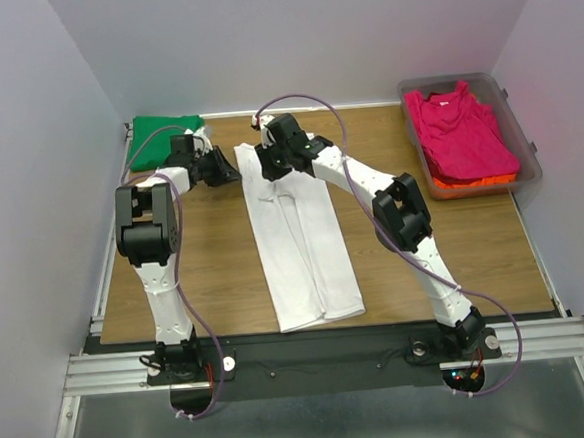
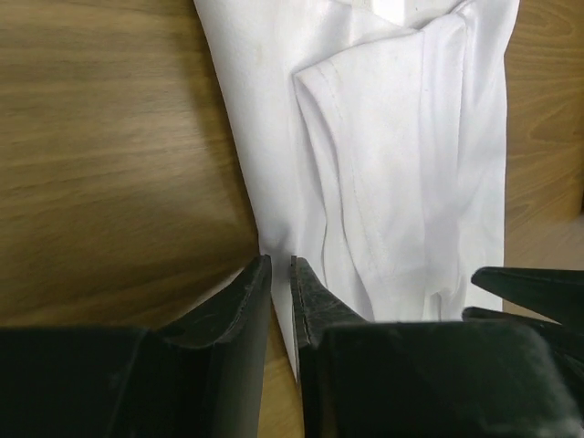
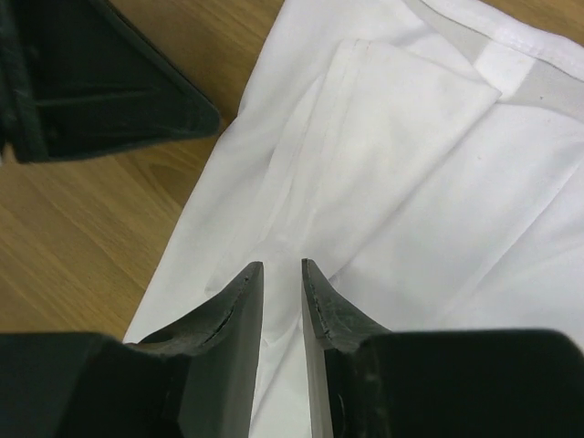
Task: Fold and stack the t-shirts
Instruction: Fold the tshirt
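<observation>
Wood-grain worktop (image 1: 214, 254), brown, light rails along left and right edges. Three things sit directly on it.

White t-shirt (image 1: 304, 248): middle of worktop, folded lengthwise into a long narrow strip that runs far to near. It is slightly skewed, with the far end more to the left and the near end more to the right. The near end reaches close to the near edge. It lies flat, with the sleeve folded inward on top and the hem seams visible.

Green t-shirt (image 1: 161, 138): far left corner, folded into a compact pad, apart from the white one.

Clear plastic tub (image 1: 523, 133): far right corner, long side running far to near, well apart from both shirts. Bare wood shows between all three.
</observation>
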You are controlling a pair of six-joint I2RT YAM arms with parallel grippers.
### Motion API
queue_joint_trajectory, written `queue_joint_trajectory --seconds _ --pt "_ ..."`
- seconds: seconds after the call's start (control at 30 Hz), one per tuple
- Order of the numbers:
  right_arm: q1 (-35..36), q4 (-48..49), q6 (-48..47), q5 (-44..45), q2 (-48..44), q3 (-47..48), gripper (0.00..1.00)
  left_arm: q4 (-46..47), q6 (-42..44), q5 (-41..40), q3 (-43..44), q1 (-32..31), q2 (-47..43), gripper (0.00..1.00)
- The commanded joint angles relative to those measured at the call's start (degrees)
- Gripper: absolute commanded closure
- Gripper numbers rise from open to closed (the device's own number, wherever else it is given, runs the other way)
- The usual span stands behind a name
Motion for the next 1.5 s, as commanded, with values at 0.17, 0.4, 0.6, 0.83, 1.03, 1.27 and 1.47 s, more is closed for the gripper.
queue_joint_trajectory --seconds 0.17,0.4,0.6,0.83,1.03,1.27,1.47 --pt "0.19 1.80 0.01 -2.36 -1.58 1.52 0.67 4.95 -0.83 3.22 -1.22 0.92 -8.63 0.64" --pt "1.68 1.63 -0.78 -3.68 -0.79 1.26 0.55 7.06 -4.36 7.09 1.14 -0.04 -3.63 0.63" --pt "3.79 1.19 -5.16 -0.70 0.18 0.73 0.48 5.23 -3.57 5.26 2.81 -0.92 0.41 0.63" --pt "6.25 0.40 -9.48 6.51 2.02 0.73 0.49 2.06 -2.34 2.26 4.31 -0.92 3.76 0.63" --pt "7.22 -0.22 -12.03 11.78 3.78 0.64 0.50 0.39 -1.72 0.86 5.54 -0.92 5.17 0.63" --pt "7.31 -0.66 -13.52 15.47 4.75 0.46 0.55 0.03 -1.63 0.50 5.54 -0.83 5.87 0.63" --pt "7.40 -0.57 -14.66 17.06 3.79 0.90 0.62 -0.49 -1.19 -0.11 5.80 -0.83 6.13 0.63"
